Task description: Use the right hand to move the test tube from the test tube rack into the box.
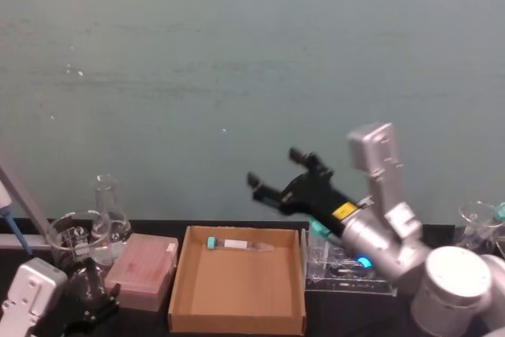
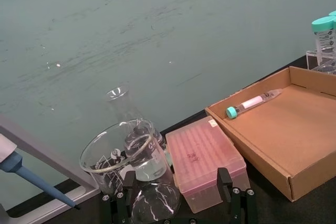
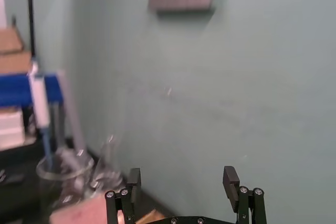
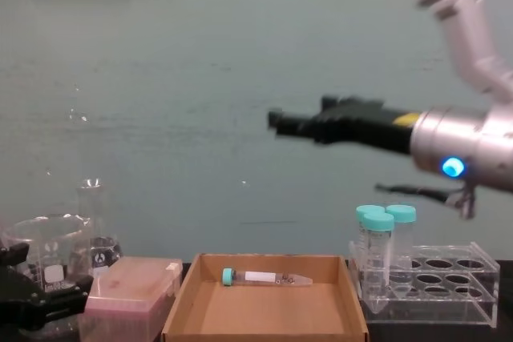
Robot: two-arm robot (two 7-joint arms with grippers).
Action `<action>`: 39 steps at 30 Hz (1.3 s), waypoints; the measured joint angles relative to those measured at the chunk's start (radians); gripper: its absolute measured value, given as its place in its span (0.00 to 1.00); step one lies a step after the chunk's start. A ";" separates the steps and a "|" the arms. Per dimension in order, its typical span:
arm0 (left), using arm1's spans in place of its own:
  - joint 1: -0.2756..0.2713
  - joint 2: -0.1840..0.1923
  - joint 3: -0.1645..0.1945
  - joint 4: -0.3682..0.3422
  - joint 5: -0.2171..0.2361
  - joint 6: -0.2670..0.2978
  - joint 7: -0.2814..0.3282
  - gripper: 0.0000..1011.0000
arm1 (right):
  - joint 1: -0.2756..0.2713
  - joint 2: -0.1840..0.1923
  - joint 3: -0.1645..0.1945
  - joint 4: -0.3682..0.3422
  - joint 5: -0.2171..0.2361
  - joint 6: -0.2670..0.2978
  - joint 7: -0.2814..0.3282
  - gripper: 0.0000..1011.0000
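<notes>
Dark bench against a bare teal wall. Nearest, at the robot's left: left gripper (image 1: 91,305) parked low beside a glass beaker (image 1: 72,238), jaws open; pink box (image 1: 144,270) just right of it. Centre: cardboard box (image 1: 183,274), test tube (image 1: 237,245) lying flat near its far wall, cap leftward. Right: test tube rack (image 4: 449,290) holding three wide teal-capped tubes (image 4: 383,242). Above: right hand (image 1: 274,175), fingers spread and empty, in open air well clear of the box.
</notes>
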 joint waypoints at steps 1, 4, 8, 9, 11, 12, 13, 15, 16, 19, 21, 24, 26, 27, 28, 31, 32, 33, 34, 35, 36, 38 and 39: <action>0.000 0.000 0.000 0.000 0.000 0.000 0.000 0.99 | -0.008 0.006 0.010 -0.016 0.004 -0.008 -0.005 0.99; 0.000 0.000 0.000 0.000 0.000 0.000 0.000 0.99 | -0.050 0.033 0.059 -0.082 0.013 -0.044 -0.039 0.99; 0.000 0.000 0.000 0.000 0.000 0.000 0.000 0.99 | -0.112 0.066 0.128 -0.147 0.011 -0.078 -0.096 0.99; 0.000 0.000 0.000 0.000 0.000 0.000 0.000 0.99 | -0.140 0.077 0.157 -0.168 0.005 -0.086 -0.123 0.99; 0.000 0.000 0.000 0.000 0.000 0.000 0.000 0.99 | -0.170 0.088 0.188 -0.188 -0.001 -0.088 -0.151 0.99; 0.000 0.000 0.000 0.000 0.000 0.000 0.000 0.99 | -0.198 0.096 0.215 -0.202 -0.008 -0.088 -0.178 0.99; 0.000 0.000 0.000 0.000 0.000 0.000 0.000 0.99 | -0.214 0.101 0.230 -0.208 -0.011 -0.086 -0.193 0.99; 0.000 0.000 0.000 0.000 0.000 0.000 0.000 0.99 | -0.258 0.113 0.270 -0.223 -0.021 -0.074 -0.232 0.99; 0.000 0.000 0.000 0.000 0.000 0.000 0.000 0.99 | -0.273 0.116 0.281 -0.226 -0.025 -0.069 -0.243 0.99; 0.000 0.000 0.000 0.000 0.000 0.000 0.000 0.99 | -0.322 0.123 0.322 -0.236 -0.037 -0.039 -0.282 0.99; 0.000 0.000 0.000 0.000 0.000 0.000 0.000 0.99 | -0.351 0.124 0.342 -0.240 -0.045 -0.018 -0.302 0.99; 0.000 0.000 0.000 0.000 0.000 0.000 0.000 0.99 | -0.368 0.122 0.356 -0.242 -0.052 0.006 -0.314 0.99; 0.000 0.000 0.000 0.000 0.000 0.000 0.000 0.99 | -0.379 0.120 0.366 -0.243 -0.057 0.032 -0.320 0.99; 0.000 0.000 0.000 0.000 0.000 0.000 0.000 0.99 | -0.380 0.119 0.366 -0.243 -0.057 0.034 -0.320 0.99; 0.000 0.000 0.000 0.000 0.000 0.000 0.000 0.99 | -0.379 0.119 0.366 -0.244 -0.057 0.033 -0.320 0.99; 0.000 0.000 0.000 0.000 0.000 0.000 0.000 0.99 | -0.378 0.120 0.364 -0.244 -0.057 0.031 -0.320 0.99; 0.000 0.000 0.000 0.000 0.000 0.000 0.000 0.99 | -0.377 0.120 0.364 -0.244 -0.057 0.030 -0.320 0.99; 0.000 0.000 0.000 0.000 0.000 0.000 0.000 0.99 | -0.377 0.120 0.364 -0.244 -0.057 0.030 -0.320 0.99; 0.000 0.000 0.000 0.000 0.000 0.000 0.000 0.99 | -0.376 0.120 0.363 -0.243 -0.057 0.029 -0.320 0.99; 0.000 0.000 0.000 0.000 0.000 0.000 0.000 0.99 | -0.376 0.120 0.363 -0.243 -0.056 0.027 -0.320 0.99; 0.000 0.000 0.000 0.000 0.000 0.000 0.000 0.99 | -0.376 0.120 0.362 -0.243 -0.056 0.026 -0.319 0.99; 0.000 0.000 0.000 0.000 0.000 0.000 0.000 0.99 | -0.375 0.120 0.361 -0.243 -0.056 0.025 -0.319 0.99; 0.000 0.000 0.000 0.000 0.000 0.000 0.000 0.99 | -0.374 0.120 0.361 -0.243 -0.056 0.024 -0.319 0.99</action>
